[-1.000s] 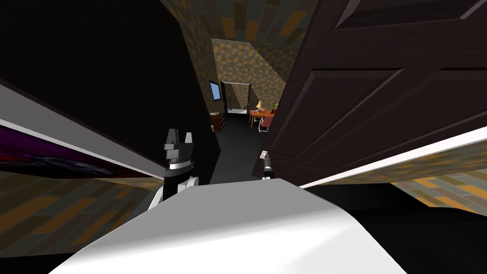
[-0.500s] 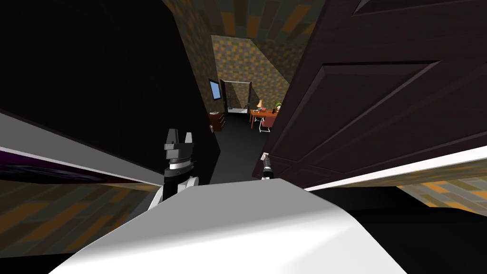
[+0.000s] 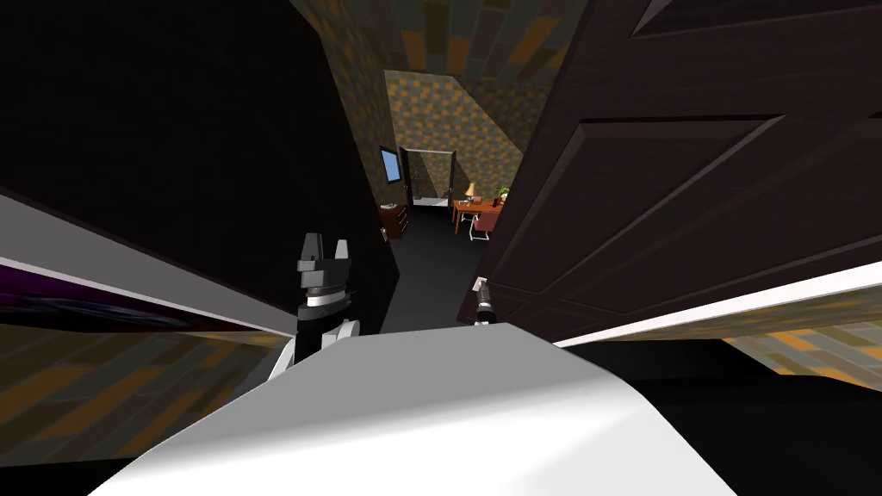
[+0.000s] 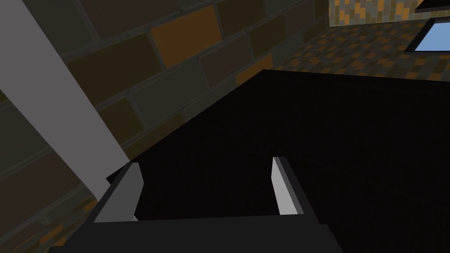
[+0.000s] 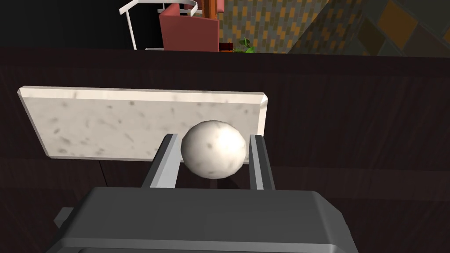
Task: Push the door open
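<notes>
right tool [image 5: 214,138] clenched on speckled white round knob [image 5: 215,153] | dark brown panelled door [image 3: 689,172] ajar, leaf flat straight ahead of it | left tool [image 4: 205,163] released, farther off

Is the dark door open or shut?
Partly open: beyond the door edge a desk shows. The right claw grips its knob.

Left gripper [image 3: 326,245]: dark charcoal box body carrying two thin, light grey, blade-like fingers [image 4: 128,191] with slanted tips. Left forearm [image 3: 325,301]: black cylindrical segments, one pale grey ring, white link beneath. Right gripper [image 5: 214,137]: grey flat-topped box body, matching grey blades. Right wrist [image 3: 484,303]: slim, dark, pale-banded.
</notes>
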